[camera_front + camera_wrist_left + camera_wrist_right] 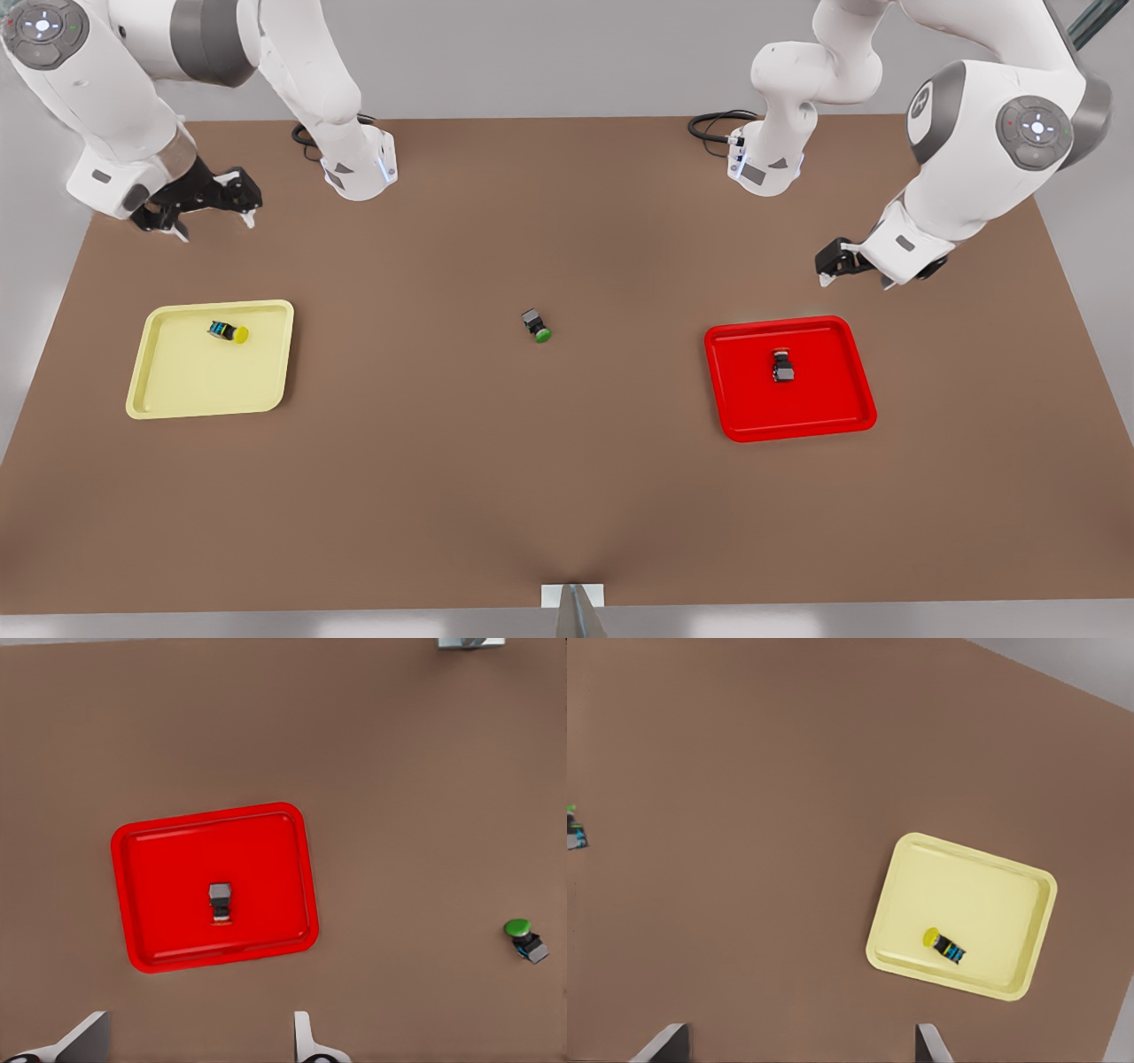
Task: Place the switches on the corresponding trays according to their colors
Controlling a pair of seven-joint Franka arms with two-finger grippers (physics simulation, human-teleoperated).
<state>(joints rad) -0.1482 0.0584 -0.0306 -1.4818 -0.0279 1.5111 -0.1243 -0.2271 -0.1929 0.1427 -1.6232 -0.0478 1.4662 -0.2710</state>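
Brown counter (pixel 567 496) holds a green switch (pixel 537 325) between two trays. Left tool (pixel 849 264) hangs spread by the red tray (pixel 788 425). Right tool (pixel 205 206) hangs spread by the yellow tray (pixel 213 403).

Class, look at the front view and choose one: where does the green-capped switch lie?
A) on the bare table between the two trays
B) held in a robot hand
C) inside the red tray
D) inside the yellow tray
A: the green-capped switch lies on the brown table, between the yellow tray and the red tray, apart from both.
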